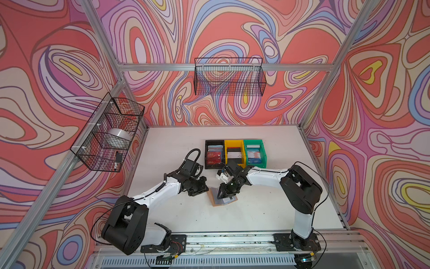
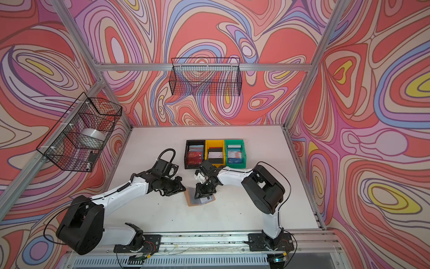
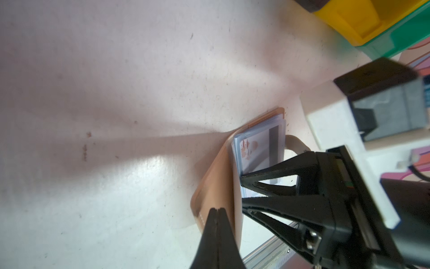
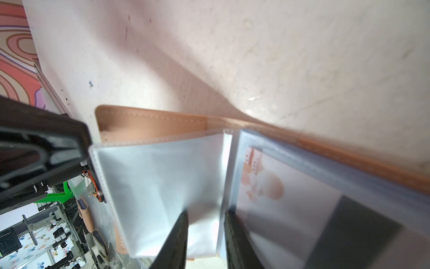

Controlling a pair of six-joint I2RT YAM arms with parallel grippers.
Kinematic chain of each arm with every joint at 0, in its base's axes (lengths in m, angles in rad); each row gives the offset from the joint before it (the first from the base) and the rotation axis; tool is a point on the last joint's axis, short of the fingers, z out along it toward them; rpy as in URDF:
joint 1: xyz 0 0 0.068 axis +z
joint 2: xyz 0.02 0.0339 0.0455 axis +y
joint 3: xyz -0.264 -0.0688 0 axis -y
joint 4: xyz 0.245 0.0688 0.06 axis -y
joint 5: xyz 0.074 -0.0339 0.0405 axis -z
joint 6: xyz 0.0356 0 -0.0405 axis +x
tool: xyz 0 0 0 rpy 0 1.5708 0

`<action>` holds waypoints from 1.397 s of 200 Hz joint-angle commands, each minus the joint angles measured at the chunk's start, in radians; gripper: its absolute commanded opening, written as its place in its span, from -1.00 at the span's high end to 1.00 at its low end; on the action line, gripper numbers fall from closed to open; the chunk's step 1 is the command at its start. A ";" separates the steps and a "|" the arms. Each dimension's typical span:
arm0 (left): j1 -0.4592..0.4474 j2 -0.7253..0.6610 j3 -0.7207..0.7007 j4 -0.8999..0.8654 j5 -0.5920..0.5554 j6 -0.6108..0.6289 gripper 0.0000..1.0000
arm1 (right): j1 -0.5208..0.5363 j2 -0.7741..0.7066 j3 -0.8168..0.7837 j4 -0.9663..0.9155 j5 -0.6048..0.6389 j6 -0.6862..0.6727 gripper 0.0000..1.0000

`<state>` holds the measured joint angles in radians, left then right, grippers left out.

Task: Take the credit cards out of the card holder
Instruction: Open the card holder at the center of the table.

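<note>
Straddling the inner edge of a clear sleeve page (image 4: 162, 186) of the card holder (image 4: 151, 125): right gripper (image 4: 206, 213), jaws apart, clamped on nothing. Left gripper (image 3: 217, 210): fingers pressed together, tip over the edge of the holder's tan cover; contact cannot be told. Card holder: tan, lying open on the white table (image 1: 267, 209), between the two grippers. Credit card (image 4: 279, 198): white, orange print, dark stripe, inside the sleeve just beside the right gripper. Farther back on the table: black bin (image 1: 206, 153), yellow bin (image 1: 233, 142), green bin (image 1: 264, 153), side by side in a row, each holding stacked cards (image 1: 214, 157).
</note>
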<state>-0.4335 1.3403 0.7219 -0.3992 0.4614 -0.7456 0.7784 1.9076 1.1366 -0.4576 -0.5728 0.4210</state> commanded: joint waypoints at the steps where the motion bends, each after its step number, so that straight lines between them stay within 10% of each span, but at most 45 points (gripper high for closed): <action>1: 0.012 -0.034 -0.012 -0.012 0.016 -0.013 1.00 | 0.004 0.047 0.005 -0.048 0.054 -0.008 0.39; 177: -0.060 0.096 -0.263 0.429 0.086 -0.238 1.00 | 0.004 0.066 -0.004 -0.032 0.044 0.010 0.40; 279: -0.060 0.129 -0.274 0.363 0.004 -0.194 1.00 | -0.032 -0.107 0.035 -0.147 0.160 -0.003 0.41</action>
<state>-0.4915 1.4250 0.4618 0.0330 0.5526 -0.9535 0.7712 1.8687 1.1481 -0.5049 -0.5167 0.4366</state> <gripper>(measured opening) 0.047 0.295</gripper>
